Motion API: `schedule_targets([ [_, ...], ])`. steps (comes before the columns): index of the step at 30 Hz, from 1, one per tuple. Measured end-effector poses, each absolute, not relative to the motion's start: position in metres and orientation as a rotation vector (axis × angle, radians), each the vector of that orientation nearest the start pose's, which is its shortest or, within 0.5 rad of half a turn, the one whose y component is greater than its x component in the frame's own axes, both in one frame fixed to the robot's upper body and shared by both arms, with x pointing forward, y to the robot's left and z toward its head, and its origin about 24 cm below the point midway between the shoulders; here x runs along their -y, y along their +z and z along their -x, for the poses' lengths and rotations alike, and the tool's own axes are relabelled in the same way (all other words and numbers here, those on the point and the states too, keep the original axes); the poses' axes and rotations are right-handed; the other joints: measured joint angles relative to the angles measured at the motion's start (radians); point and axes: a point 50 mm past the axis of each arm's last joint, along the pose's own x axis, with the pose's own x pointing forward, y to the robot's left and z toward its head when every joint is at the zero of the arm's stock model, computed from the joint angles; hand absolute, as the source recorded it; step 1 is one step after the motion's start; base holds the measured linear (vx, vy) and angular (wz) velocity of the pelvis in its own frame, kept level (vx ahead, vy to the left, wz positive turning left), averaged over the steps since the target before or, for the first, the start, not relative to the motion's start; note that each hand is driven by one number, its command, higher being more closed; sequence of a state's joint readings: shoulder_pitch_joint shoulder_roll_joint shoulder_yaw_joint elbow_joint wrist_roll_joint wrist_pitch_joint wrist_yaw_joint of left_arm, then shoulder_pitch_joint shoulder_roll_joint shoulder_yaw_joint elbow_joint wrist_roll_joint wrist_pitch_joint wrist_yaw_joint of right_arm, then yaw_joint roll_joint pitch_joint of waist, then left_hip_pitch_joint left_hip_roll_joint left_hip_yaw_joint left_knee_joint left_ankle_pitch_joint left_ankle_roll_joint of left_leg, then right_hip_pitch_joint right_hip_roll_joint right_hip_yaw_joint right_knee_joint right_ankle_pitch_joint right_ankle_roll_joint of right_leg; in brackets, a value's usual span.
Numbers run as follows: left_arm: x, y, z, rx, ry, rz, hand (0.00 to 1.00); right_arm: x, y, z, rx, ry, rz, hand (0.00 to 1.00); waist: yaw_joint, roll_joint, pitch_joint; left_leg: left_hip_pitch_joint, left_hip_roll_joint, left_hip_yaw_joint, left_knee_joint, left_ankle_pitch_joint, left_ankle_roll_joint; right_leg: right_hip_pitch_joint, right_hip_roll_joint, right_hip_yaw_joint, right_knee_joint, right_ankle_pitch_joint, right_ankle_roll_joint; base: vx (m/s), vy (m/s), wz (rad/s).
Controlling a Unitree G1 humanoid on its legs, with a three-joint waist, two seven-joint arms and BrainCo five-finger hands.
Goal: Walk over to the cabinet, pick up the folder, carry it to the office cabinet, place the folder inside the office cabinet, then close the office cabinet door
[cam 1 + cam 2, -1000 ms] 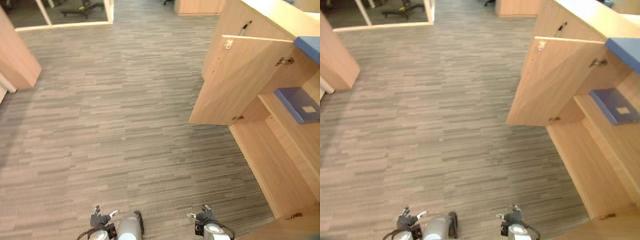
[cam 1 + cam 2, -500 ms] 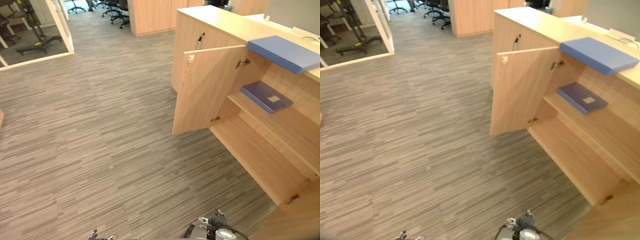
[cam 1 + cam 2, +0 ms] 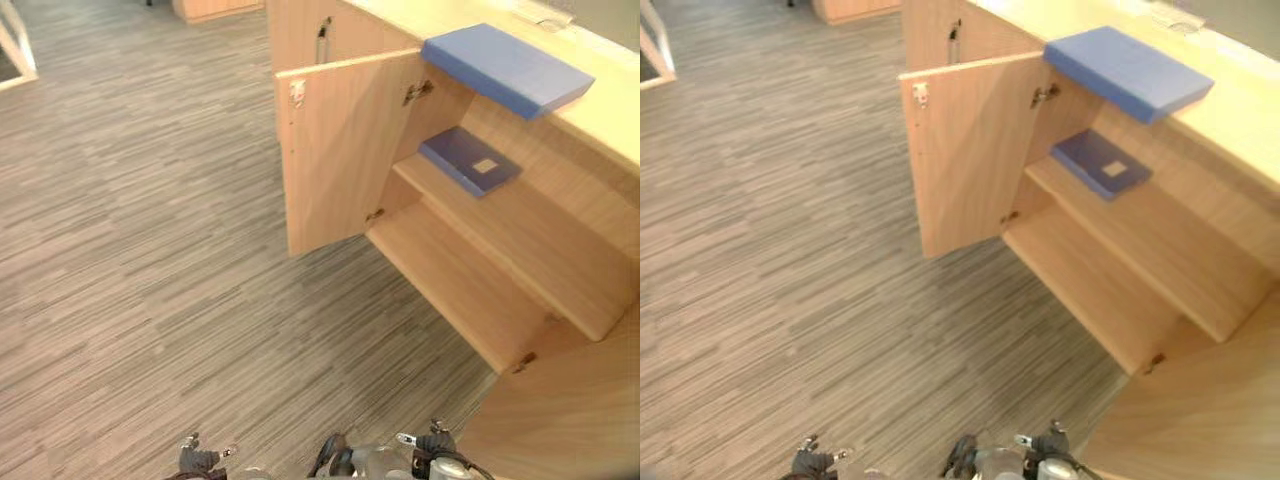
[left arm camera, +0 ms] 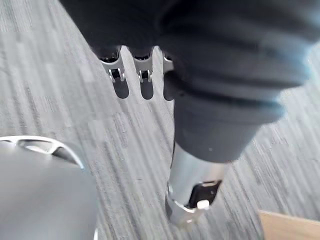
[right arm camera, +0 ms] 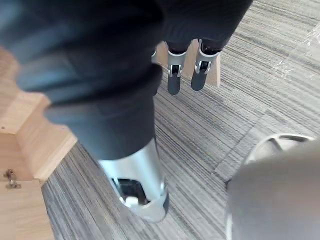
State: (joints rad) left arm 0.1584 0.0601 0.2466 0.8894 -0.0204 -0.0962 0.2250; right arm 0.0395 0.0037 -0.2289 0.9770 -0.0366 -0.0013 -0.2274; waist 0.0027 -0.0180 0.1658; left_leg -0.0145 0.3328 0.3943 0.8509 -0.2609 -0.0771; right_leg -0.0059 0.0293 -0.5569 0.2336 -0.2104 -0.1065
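Matt pale wood-grain office cabinet (image 3: 340, 150), rough striped grey carpet (image 3: 150, 250), smooth blue folder (image 3: 468, 160)

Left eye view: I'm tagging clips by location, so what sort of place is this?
Most likely an office: grey striped carpet, a light wood cabinet with its door open, and a dark blue folder lying on its upper shelf.

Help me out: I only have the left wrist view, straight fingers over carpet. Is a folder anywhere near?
Observer: Yes. A dark blue folder lies on the cabinet's upper shelf.
Operator: Is the cabinet shut?
Observer: No, its door stands wide open.
Operator: And the right hand?
Observer: The right hand is open and empty, over carpet.
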Motion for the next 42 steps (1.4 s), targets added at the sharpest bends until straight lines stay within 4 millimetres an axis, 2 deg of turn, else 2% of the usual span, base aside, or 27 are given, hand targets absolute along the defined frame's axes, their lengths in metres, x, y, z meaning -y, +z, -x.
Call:
schedule_targets([
  [2, -0.228, -0.141, -0.098, -0.911, 0.535, -0.044, 0.00, 0.188, -0.151, -0.123, -1.014, -0.392, 0.034, 0.00, 0.016, -0.003, 0.003, -0.075, 0.001, -0.025, 0.126, -0.034, 0.019, 0.056, 0.022, 0.086, -0.032, 0.000, -0.001, 0.38, 0.074, -1.41],
  [4, -0.228, -0.140, -0.101, -0.893, 0.541, -0.041, 0.00, 0.188, -0.151, -0.124, -1.013, -0.393, 0.030, 0.00, 0.029, -0.004, 0.005, -0.156, -0.022, -0.054, 0.117, -0.051, 0.046, 0.097, 0.024, 0.170, -0.057, 0.000, 0.001, 0.33, 0.112, -1.39],
  [6, -0.231, -0.139, -0.097, -0.892, 0.583, -0.037, 0.00, 0.186, -0.153, -0.122, -1.028, -0.392, 0.028, 0.00, 0.055, -0.015, 0.016, -0.245, -0.073, -0.139, -0.029, -0.066, 0.043, 0.130, -0.005, 0.286, -0.060, 0.003, 0.010, 0.29, 0.201, -1.52],
  [7, -0.232, -0.139, -0.096, -0.894, 0.601, -0.033, 0.00, 0.185, -0.153, -0.121, -1.030, -0.392, 0.027, 0.00, 0.056, -0.021, 0.021, -0.255, -0.092, -0.170, -0.089, -0.064, 0.039, 0.140, -0.020, 0.303, -0.064, 0.002, 0.024, 0.32, 0.255, -1.27],
  [8, -0.233, -0.140, -0.092, -0.900, 0.633, -0.022, 0.00, 0.186, -0.154, -0.118, -1.038, -0.397, 0.030, 0.00, 0.056, -0.027, 0.026, -0.268, -0.126, -0.244, -0.232, -0.045, 0.016, 0.163, -0.051, 0.330, -0.078, 0.002, 0.051, 0.29, 0.229, -0.96],
  [9, -0.233, -0.140, -0.089, -0.903, 0.666, -0.007, 0.00, 0.188, -0.155, -0.115, -1.044, -0.404, 0.035, 0.00, 0.055, -0.026, 0.028, -0.281, -0.151, -0.320, -0.370, -0.006, 0.005, 0.185, -0.079, 0.351, -0.092, 0.000, 0.081, 0.32, 0.289, -0.81],
  [10, -0.232, -0.140, -0.089, -0.902, 0.678, 0.002, 0.00, 0.188, -0.155, -0.114, -1.047, -0.405, 0.036, 0.00, 0.055, -0.025, 0.031, -0.283, -0.159, -0.352, -0.430, 0.018, 0.004, 0.198, -0.093, 0.358, -0.098, -0.003, 0.095, 0.36, 0.373, -0.62],
  [11, -0.232, -0.140, -0.088, -0.898, 0.704, 0.019, 0.00, 0.186, -0.156, -0.111, -1.054, -0.406, 0.034, 0.00, 0.059, -0.026, 0.033, -0.279, -0.163, -0.383, -0.518, 0.102, -0.015, 0.217, -0.121, 0.375, -0.100, -0.011, 0.125, 0.46, 0.512, -0.45],
  [12, -0.231, -0.140, -0.088, -0.895, 0.721, 0.028, 0.00, 0.184, -0.156, -0.109, -1.060, -0.409, 0.023, 0.00, 0.064, -0.023, 0.029, -0.253, -0.182, -0.386, -0.546, 0.225, -0.045, 0.226, -0.148, 0.376, -0.101, -0.010, 0.140, 0.39, 0.473, -0.47],
  [13, -0.231, -0.140, -0.089, -0.891, 0.731, 0.037, 0.00, 0.183, -0.157, -0.108, -1.060, -0.413, 0.016, 0.00, 0.067, -0.024, 0.026, -0.245, -0.195, -0.386, -0.550, 0.269, -0.041, 0.226, -0.163, 0.381, -0.103, -0.002, 0.152, 0.38, 0.507, -0.54],
  [14, -0.234, -0.138, -0.089, -0.877, 0.764, 0.051, 0.00, 0.174, -0.156, -0.112, -1.053, -0.416, -0.026, 0.00, 0.076, -0.055, 0.014, -0.251, -0.227, -0.373, -0.521, 0.226, -0.032, 0.208, -0.196, 0.400, -0.097, 0.027, 0.156, 0.27, 0.395, -0.57],
  [15, -0.235, -0.137, -0.088, -0.871, 0.782, 0.068, 0.00, 0.170, -0.155, -0.116, -1.044, -0.416, -0.045, 0.00, 0.080, -0.060, 0.011, -0.252, -0.236, -0.370, -0.498, 0.198, -0.023, 0.198, -0.208, 0.407, -0.091, 0.050, 0.160, 0.33, 0.469, -0.85],
  [17, -0.233, -0.139, -0.083, -0.877, 0.834, 0.126, 0.00, 0.160, -0.154, -0.122, -1.035, -0.391, -0.064, 0.00, 0.088, -0.054, -0.007, -0.234, -0.241, -0.298, -0.441, 0.143, 0.010, 0.193, -0.242, 0.446, -0.090, 0.123, 0.191, 0.34, 0.438, -0.88],
  [20, -0.229, -0.141, -0.081, -0.879, 0.836, 0.162, 0.00, 0.159, -0.153, -0.127, -1.023, -0.388, -0.075, 0.00, 0.101, -0.054, -0.063, -0.201, -0.265, -0.204, -0.430, 0.111, 0.066, 0.141, -0.304, 0.460, -0.095, 0.214, 0.198, 0.24, 0.285, -0.96],
  [22, -0.228, -0.141, -0.083, -0.876, 0.808, 0.162, 0.00, 0.160, -0.153, -0.127, -1.023, -0.385, -0.071, 0.00, 0.101, -0.058, -0.070, -0.157, -0.300, -0.182, -0.458, 0.104, 0.080, 0.121, -0.348, 0.476, -0.054, 0.223, 0.197, 0.18, 0.202, -0.77],
  [26, -0.221, -0.145, -0.082, -0.902, 0.726, 0.169, 0.00, 0.166, -0.157, -0.115, -1.061, -0.368, -0.037, 0.00, 0.092, -0.037, -0.097, -0.064, -0.369, -0.193, -0.571, 0.111, 0.096, 0.020, -0.411, 0.491, 0.134, 0.226, 0.193, 0.07, 0.097, -0.34],
  [28, -0.219, -0.147, -0.080, -0.911, 0.713, 0.187, 0.00, 0.171, -0.159, -0.108, -1.081, -0.400, -0.055, 0.00, 0.086, -0.036, -0.101, -0.016, -0.395, -0.196, -0.626, 0.120, 0.109, -0.017, -0.450, 0.460, 0.233, 0.233, 0.182, 0.06, 0.065, -0.07],
  [30, -0.218, -0.150, -0.075, -0.936, 0.698, 0.197, 0.00, 0.181, -0.160, -0.103, -1.094, -0.415, -0.034, 0.00, 0.064, -0.028, -0.106, 0.033, -0.421, -0.188, -0.681, 0.136, 0.121, -0.039, -0.506, 0.368, 0.305, 0.256, 0.148, 0.04, 0.069, -0.13],
  [31, -0.218, -0.151, -0.073, -0.943, 0.696, 0.197, 0.00, 0.182, -0.160, -0.103, -1.096, -0.417, -0.032, 0.00, 0.061, -0.022, -0.107, 0.038, -0.422, -0.181, -0.692, 0.141, 0.122, -0.046, -0.513, 0.347, 0.315, 0.259, 0.141, 0.04, 0.066, -0.25],
  [32, -0.219, -0.152, -0.070, -0.955, 0.693, 0.197, 0.00, 0.184, -0.159, -0.105, -1.088, -0.425, -0.038, 0.00, 0.049, -0.015, -0.104, 0.053, -0.416, -0.173, -0.715, 0.153, 0.125, -0.052, -0.516, 0.298, 0.342, 0.249, 0.149, 0.01, -0.006, -0.27],
  [34, -0.219, -0.155, -0.064, -0.988, 0.678, 0.197, 0.00, 0.187, -0.157, -0.111, -1.070, -0.432, -0.042, 0.00, 0.040, 0.003, -0.085, 0.089, -0.385, -0.158, -0.749, 0.167, 0.120, -0.082, -0.466, 0.247, 0.419, 0.139, 0.163, -0.01, -0.058, -0.36],
  [35, -0.218, -0.156, -0.061, -1.006, 0.673, 0.197, 0.00, 0.189, -0.156, -0.115, -1.055, -0.430, -0.039, 0.00, 0.035, 0.014, -0.070, 0.115, -0.361, -0.150, -0.767, 0.171, 0.117, -0.104, -0.407, 0.217, 0.446, 0.050, 0.168, -0.06, -0.123, -0.43],
  [36, -0.217, -0.157, -0.061, -1.009, 0.663, 0.193, 0.00, 0.190, -0.155, -0.118, -1.044, -0.426, -0.037, 0.00, 0.035, 0.017, -0.053, 0.140, -0.345, -0.137, -0.791, 0.163, 0.122, -0.128, -0.345, 0.188, 0.425, 0.011, 0.164, -0.07, -0.136, -0.37],
  [38, -0.221, -0.156, -0.060, -1.013, 0.644, 0.175, 0.00, 0.190, -0.154, -0.120, -1.041, -0.422, -0.039, 0.00, 0.032, 0.001, -0.035, 0.167, -0.353, -0.137, -0.821, 0.157, 0.115, -0.152, -0.291, 0.172, 0.289, 0.016, 0.165, -0.09, -0.161, -0.08],
  [39, -0.224, -0.156, -0.060, -1.010, 0.639, 0.166, 0.00, 0.189, -0.155, -0.116, -1.051, -0.423, -0.042, 0.00, 0.018, -0.015, -0.021, 0.189, -0.375, -0.169, -0.842, 0.157, 0.115, -0.151, -0.285, 0.182, 0.203, 0.050, 0.148, -0.04, -0.174, 0.32],
  [40, -0.224, -0.156, -0.058, -1.016, 0.638, 0.162, 0.00, 0.191, -0.156, -0.112, -1.058, -0.433, -0.049, 0.00, 0.008, -0.022, -0.022, 0.199, -0.381, -0.190, -0.853, 0.158, 0.113, -0.143, -0.280, 0.187, 0.197, 0.074, 0.146, 0.07, -0.195, 0.47],
  [42, -0.219, -0.158, -0.057, -1.025, 0.642, 0.180, 0.00, 0.194, -0.156, -0.113, -1.054, -0.431, -0.035, 0.00, 0.010, -0.002, -0.018, 0.203, -0.351, -0.240, -0.872, 0.174, 0.071, -0.140, -0.230, 0.177, 0.173, 0.065, 0.133, 0.13, -0.219, 0.13],
])
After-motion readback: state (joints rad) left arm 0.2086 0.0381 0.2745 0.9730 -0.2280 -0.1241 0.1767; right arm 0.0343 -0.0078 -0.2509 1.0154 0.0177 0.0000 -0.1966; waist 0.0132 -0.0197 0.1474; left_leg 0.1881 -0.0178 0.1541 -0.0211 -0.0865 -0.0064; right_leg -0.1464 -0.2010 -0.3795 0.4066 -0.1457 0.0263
